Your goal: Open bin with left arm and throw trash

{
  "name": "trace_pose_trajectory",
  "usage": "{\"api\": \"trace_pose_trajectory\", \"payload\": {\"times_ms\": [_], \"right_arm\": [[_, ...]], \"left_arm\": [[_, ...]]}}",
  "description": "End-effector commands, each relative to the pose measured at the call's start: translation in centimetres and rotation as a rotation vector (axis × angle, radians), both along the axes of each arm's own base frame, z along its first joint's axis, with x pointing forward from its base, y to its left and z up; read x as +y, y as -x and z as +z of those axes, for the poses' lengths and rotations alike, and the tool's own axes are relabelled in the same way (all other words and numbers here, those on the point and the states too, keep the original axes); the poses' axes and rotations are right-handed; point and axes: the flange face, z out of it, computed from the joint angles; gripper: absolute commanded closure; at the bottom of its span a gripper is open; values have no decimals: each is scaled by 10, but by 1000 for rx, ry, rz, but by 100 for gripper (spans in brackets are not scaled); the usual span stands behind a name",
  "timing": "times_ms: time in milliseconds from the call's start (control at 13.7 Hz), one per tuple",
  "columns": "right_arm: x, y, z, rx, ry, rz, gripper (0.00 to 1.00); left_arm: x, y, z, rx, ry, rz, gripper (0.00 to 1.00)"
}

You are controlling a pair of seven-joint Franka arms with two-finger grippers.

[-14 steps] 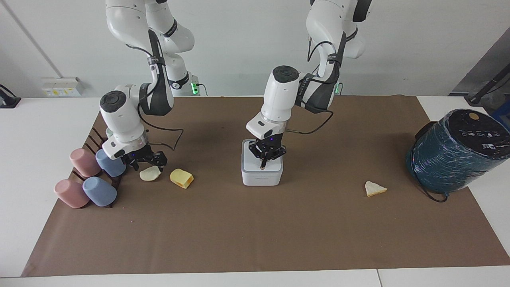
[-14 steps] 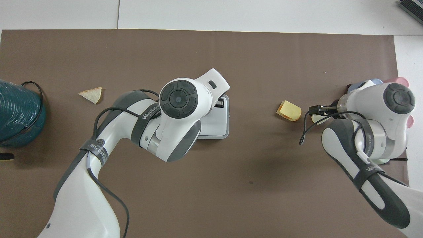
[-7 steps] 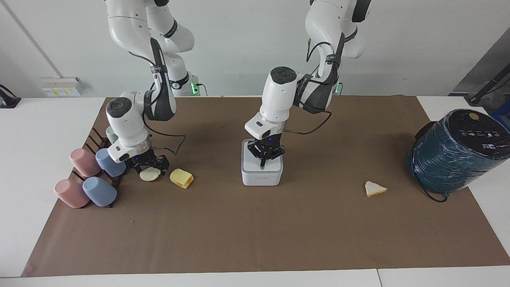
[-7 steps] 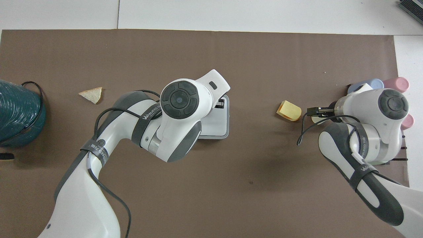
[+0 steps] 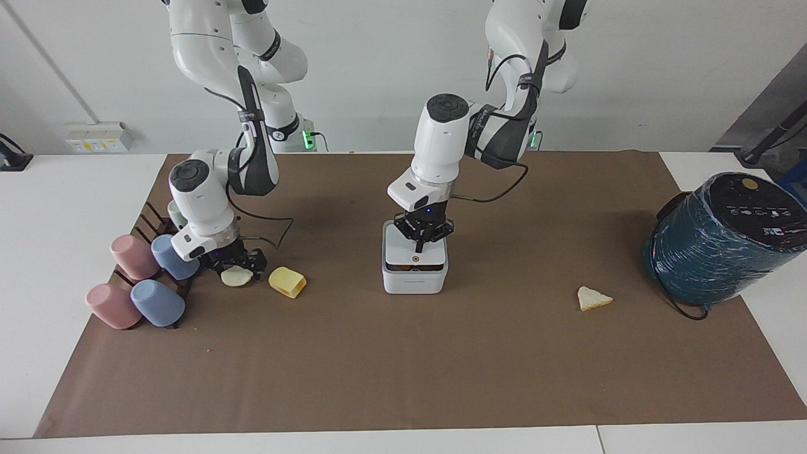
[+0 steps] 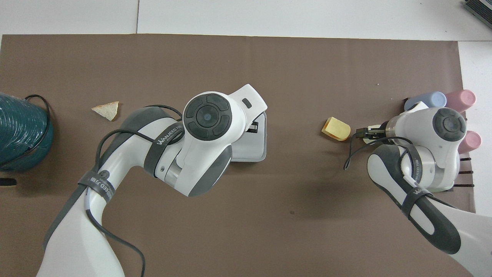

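The bin (image 5: 415, 268) sits mid-mat and serves as the landmark for everything else. The left gripper (image 5: 421, 241) hangs just above the bin's lid (image 5: 416, 255), fingertips pinched together into one blunt point, holding nothing. That suits a push on the small brown button (image 5: 416, 258), which shows just below the tip, toward the edge of the lid farther from the robots. A dark slit under the lid's front rim suggests the latch is released and the lid is starting to lift, though it is not yet swung up.

Toward the right arm's end of the table from the bin, the right gripper (image 5: 238, 265) is down at the mat, straddling the cream oval scrap (image 5: 237, 275). Its fingers stand apart on either side of the scrap, and I cannot tell whether they press it yet; it looks like a grasp being set. The scrap lies flat on the mat. The yellow chunk (image 5: 287, 281) lies between that scrap and the bin, untouched. The pastel cups (image 5: 146, 277) crowd the same end, so the gripper comes in from above.

The triangular wedge (image 5: 593, 298) rests alone toward the left arm's end from the bin, short of the teal wrapped cylinder (image 5: 722, 243)
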Motion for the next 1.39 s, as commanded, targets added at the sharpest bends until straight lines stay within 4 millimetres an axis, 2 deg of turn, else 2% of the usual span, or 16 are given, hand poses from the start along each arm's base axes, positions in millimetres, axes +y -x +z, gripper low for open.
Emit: {"api": "trace_pose_trajectory", "payload": {"times_ms": [0, 220, 293, 439, 512, 659, 732, 805, 878, 1024, 1171, 1244, 1317], "right_arm": [[1, -4, 3, -14, -2, -46, 100], [8, -13, 28, 13, -4, -93, 100], [14, -18, 43, 28, -3, -92, 100], [33, -27, 84, 27, -10, -125, 100], [53, -33, 109, 21, -25, -138, 100], [95, -42, 148, 29, -59, -157, 100], [111, -46, 164, 25, -110, -202, 100], [129, -48, 177, 23, -178, -253, 100], [147, -48, 185, 22, -247, -312, 100], [190, -45, 193, 14, -360, -404, 100], [241, -37, 194, 22, -460, -487, 100], [258, -35, 196, 15, -497, -532, 100], [278, -31, 190, 21, -519, -555, 100]], "left_arm": [[24, 17, 31, 44, -46, 5, 100], [41, 27, 34, 127, -105, 16, 100], [55, 24, 34, 154, -122, 32, 100], [73, 20, 31, 182, -143, -4, 100], [92, 10, 26, 184, -145, -32, 100], [128, -4, 16, 181, -141, -80, 100], [140, -8, 10, 171, -135, -92, 94], [157, -12, 3, 148, -125, -103, 79], [172, -17, -4, 127, -119, -126, 56], [210, -26, -14, 86, -114, -176, 19], [247, -36, -19, 56, -125, -277, 16], [269, -42, -21, 47, -131, -320, 17], [287, -48, -20, 22, -141, -376, 18]]}}
